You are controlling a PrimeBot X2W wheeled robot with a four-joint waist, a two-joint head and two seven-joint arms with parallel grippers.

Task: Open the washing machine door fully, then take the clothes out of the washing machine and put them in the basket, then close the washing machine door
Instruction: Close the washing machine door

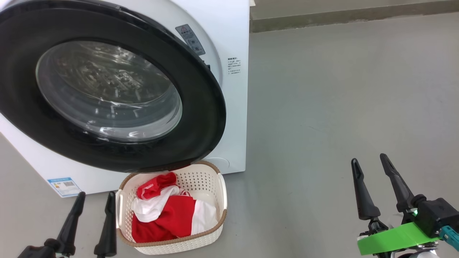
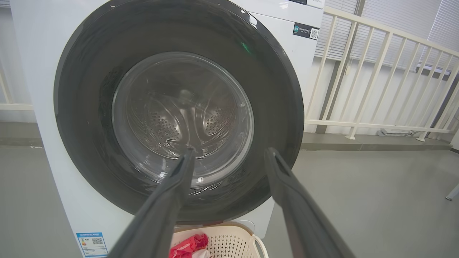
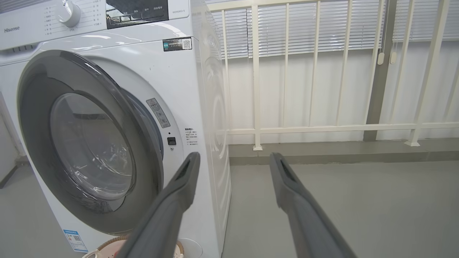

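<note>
The washing machine [image 1: 233,43] fills the upper left of the head view. The washing machine door [image 1: 107,89] covers the drum opening. In the right wrist view the door [image 3: 89,143] stands slightly off the machine front on its right side. The basket [image 1: 200,179] sits on the floor just below the door, and the red and white clothes [image 1: 172,215] lie in it. My left gripper [image 1: 96,195] is open and empty, just left of the basket, and its fingers point at the door [image 2: 179,111]. My right gripper [image 1: 368,158] hovers open and empty far right of the basket.
Grey floor [image 1: 340,107] spreads out to the right of the machine. A low kerb [image 1: 340,18] runs along the back. A white railing [image 3: 315,129] with blinds behind it stands on that kerb.
</note>
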